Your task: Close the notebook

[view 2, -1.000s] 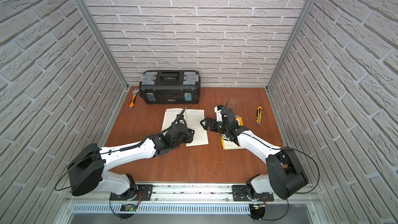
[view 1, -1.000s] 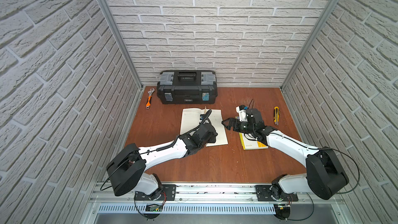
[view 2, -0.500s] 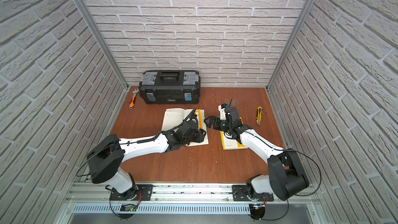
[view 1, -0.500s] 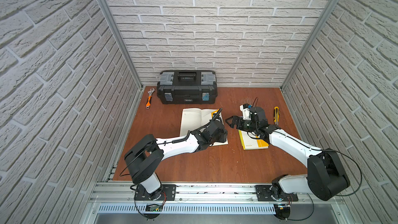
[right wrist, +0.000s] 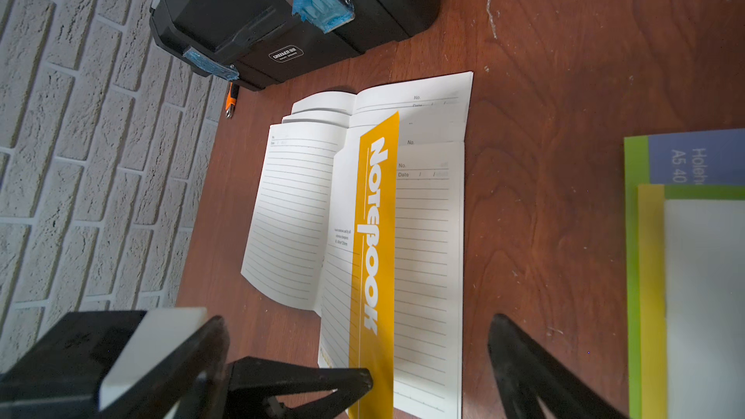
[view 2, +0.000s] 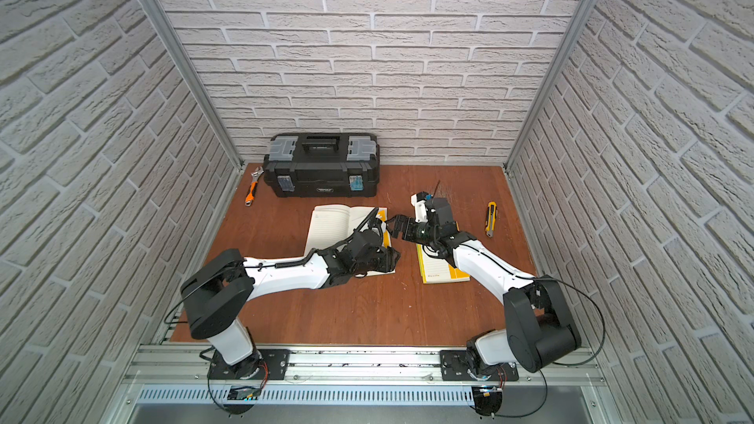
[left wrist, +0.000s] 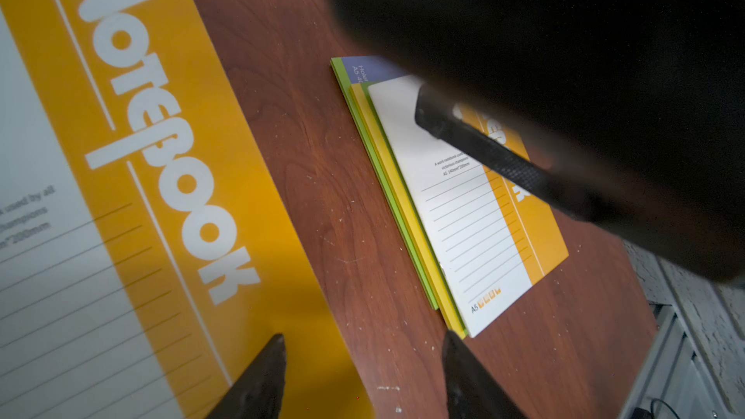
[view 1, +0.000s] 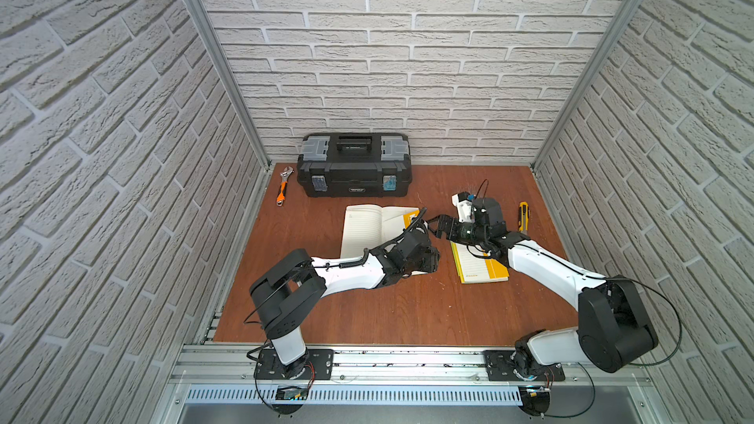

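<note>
The thin yellow cover (right wrist: 377,235) of the notebook (view 1: 365,225), likely light and floppy, wants pinching at its free edge, where the left claw (left wrist: 363,356) sits part-open; the right claw (view 1: 437,225), at three o'clock, gapes empty.

The left arm (view 1: 351,275) hides the near part of the open notebook (view 1: 363,226) in both top views, and a dark blur (left wrist: 564,54) covers some of the notebook pile (left wrist: 463,219).
</note>
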Controlling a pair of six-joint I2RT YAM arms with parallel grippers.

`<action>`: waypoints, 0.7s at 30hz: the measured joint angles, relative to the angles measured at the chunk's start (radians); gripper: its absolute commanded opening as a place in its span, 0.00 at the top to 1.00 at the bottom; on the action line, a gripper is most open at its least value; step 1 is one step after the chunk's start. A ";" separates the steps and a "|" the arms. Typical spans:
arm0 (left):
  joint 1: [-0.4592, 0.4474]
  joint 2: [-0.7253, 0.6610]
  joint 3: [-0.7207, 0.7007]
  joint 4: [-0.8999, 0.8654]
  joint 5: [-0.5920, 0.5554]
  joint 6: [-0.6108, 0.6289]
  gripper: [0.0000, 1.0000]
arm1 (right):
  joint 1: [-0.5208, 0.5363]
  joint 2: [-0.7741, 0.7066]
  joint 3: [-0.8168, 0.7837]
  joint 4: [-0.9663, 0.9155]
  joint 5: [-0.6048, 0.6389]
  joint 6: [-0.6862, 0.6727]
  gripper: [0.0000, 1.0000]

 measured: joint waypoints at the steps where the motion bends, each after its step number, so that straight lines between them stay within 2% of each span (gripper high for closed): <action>1: 0.000 0.003 -0.007 0.018 0.002 -0.004 0.38 | 0.000 0.010 0.000 0.005 -0.006 0.005 0.00; 12: -0.001 0.008 -0.163 0.127 -0.025 -0.023 0.39 | 0.012 0.097 0.005 0.097 -0.055 0.070 0.00; 21: -0.010 0.008 -0.195 0.164 -0.053 -0.037 0.39 | 0.103 0.176 0.056 0.167 -0.052 0.116 0.00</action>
